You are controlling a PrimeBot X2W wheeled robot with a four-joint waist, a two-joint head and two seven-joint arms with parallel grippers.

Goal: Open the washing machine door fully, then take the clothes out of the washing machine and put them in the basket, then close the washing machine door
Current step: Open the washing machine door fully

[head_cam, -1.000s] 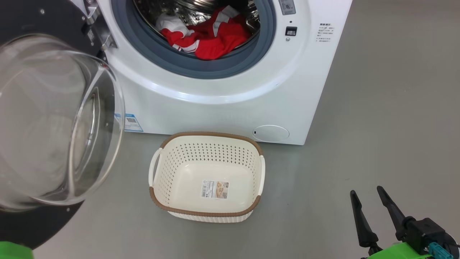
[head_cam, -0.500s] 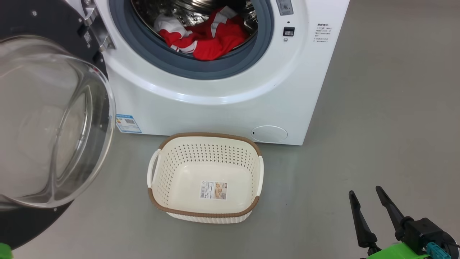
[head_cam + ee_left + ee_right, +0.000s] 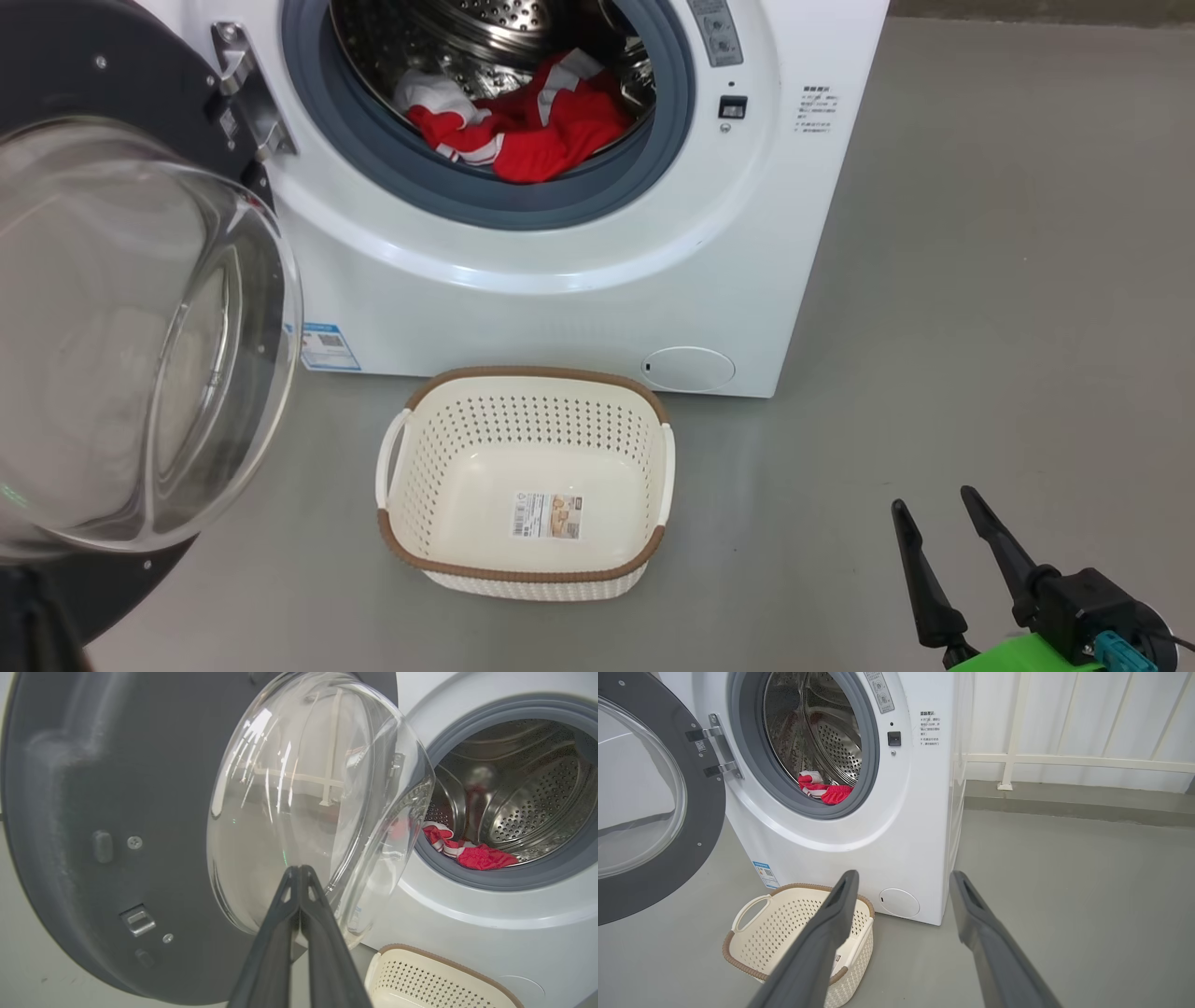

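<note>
The left tool, fingers pressed together, points at the glass of the door, which stands swung open. The clothes lie in the washing machine. The basket stands just before it on the floor. The right tool, fingers spread, hovers well apart.

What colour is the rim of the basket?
Brown, with a woven look, on the cream-white perforated basket. It shows best in the head view.
</note>
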